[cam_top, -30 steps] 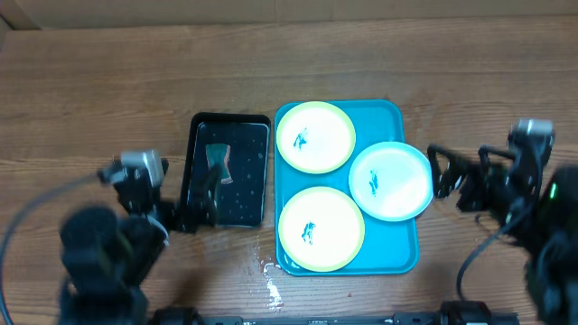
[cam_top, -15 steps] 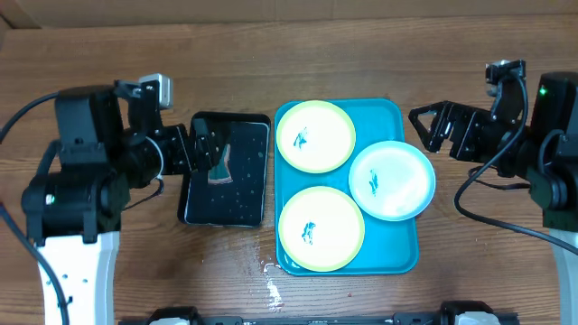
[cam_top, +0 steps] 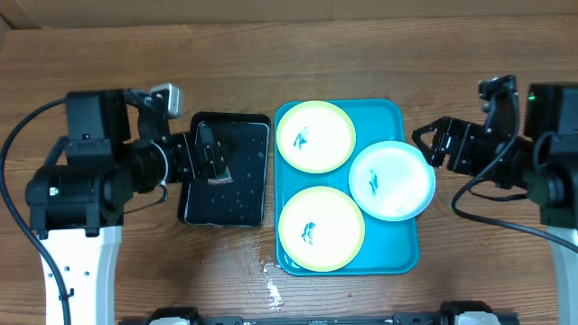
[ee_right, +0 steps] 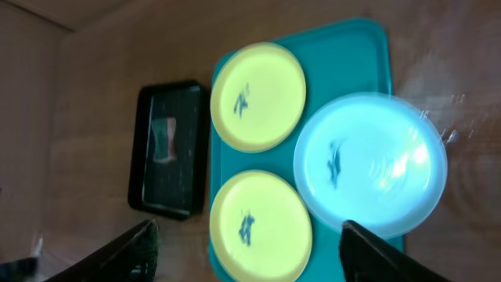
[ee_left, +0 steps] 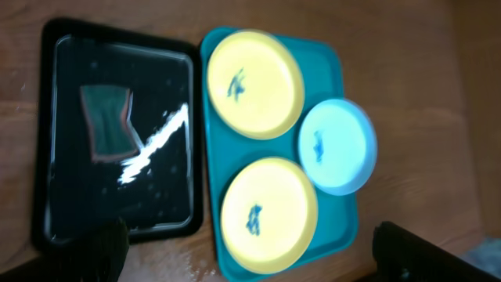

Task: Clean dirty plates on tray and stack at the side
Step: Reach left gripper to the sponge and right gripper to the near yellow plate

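Note:
The turquoise tray (cam_top: 399, 116) holds three plates, each with a small blue smear. A yellow-green plate (cam_top: 314, 136) lies at the far side and another (cam_top: 321, 229) at the near side. The light blue plate (cam_top: 390, 181) overhangs the tray's right rim. My left gripper (cam_top: 206, 149) is open and empty, hovering over the black tray. My right gripper (cam_top: 435, 143) is open and empty, just right of the light blue plate. The left wrist view shows the tray (ee_left: 213, 150) and its wide-open fingers (ee_left: 249, 251). The right wrist view shows the light blue plate (ee_right: 369, 164) and open fingers (ee_right: 250, 251).
A smaller black tray (cam_top: 226, 209) with a wet bottom stands left of the turquoise tray. A green sponge (ee_left: 107, 121) lies in it, partly under my left gripper in the overhead view. Water drops (cam_top: 271, 287) lie on the wooden table in front.
Both arms shifted and turned above the table. The left gripper now reaches over the black tray and the right gripper has moved closer to the light blue plate. The plates have not moved.

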